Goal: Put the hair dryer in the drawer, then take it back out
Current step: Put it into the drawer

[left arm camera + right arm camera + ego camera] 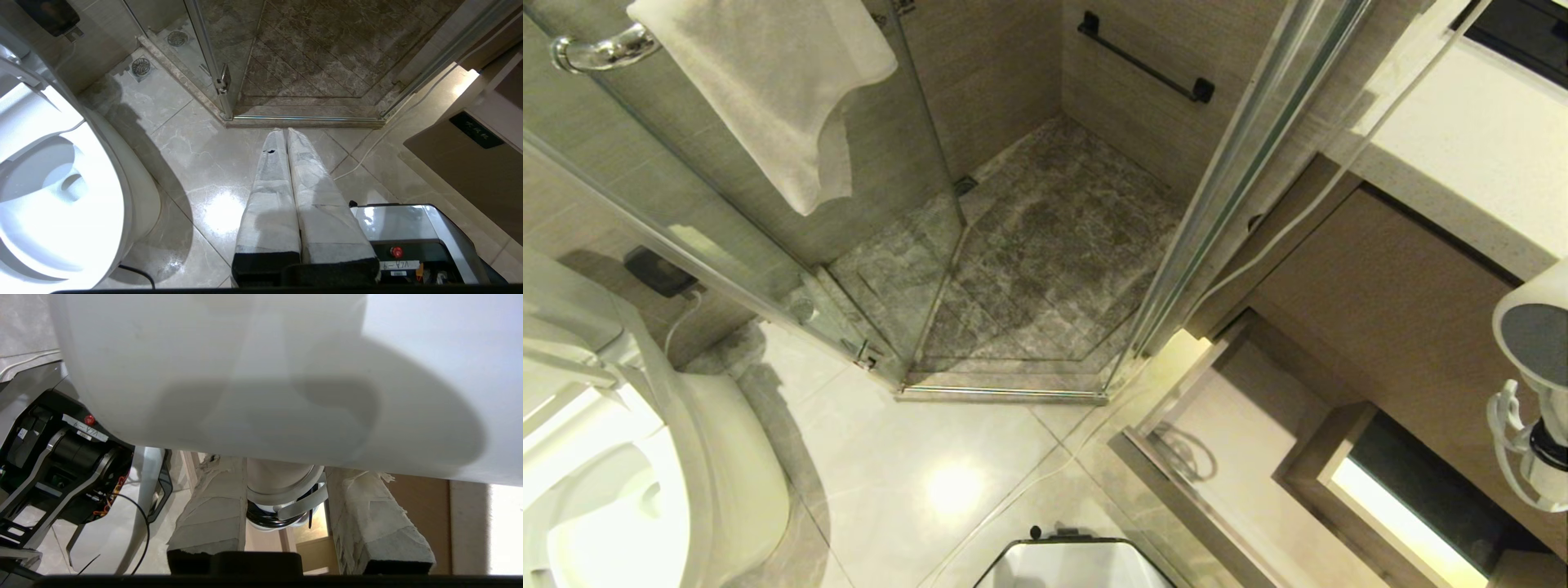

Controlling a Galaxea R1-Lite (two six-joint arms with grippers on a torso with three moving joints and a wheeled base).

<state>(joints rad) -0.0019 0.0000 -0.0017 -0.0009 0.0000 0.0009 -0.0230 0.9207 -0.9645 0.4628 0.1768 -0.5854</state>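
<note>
1. The right gripper [282, 506] has its fingers [212, 510] clamped on the handle of the hair dryer [261, 375], one padded finger on each side. The fat white barrel sits just past the fingertips and fills most of the right wrist view. Grabbing the handle makes sense to me: it's the narrow part, the barrel looks too fat to span.

2. In the head view the hair dryer [1535, 335] is at the far right edge, held up in the air with its round dark grey end toward the camera and the coiled cord [1507, 433] dangling under it. So it isn't in the drawer right now.

3. The drawer [1225, 433] is pulled open below the dryer, and its beige inside looks empty apart from a faint loop. My guess is it's open for the drop-in, or the dryer just came out; can't tell which.

4. A thin white cable [1282, 245] runs up toward the pale counter [1462, 147].

5. The left gripper [286, 134] is parked, fingers pressed together with nothing between them, pointing down at the floor tiles [196, 163] near the toilet [61, 183].

6. Writing: the dark label plate [476, 130] on the wood-grain front has pale characters I can't read. A small tag on the robot base [394, 265] reads something like "VLA-9", upside down.
</note>
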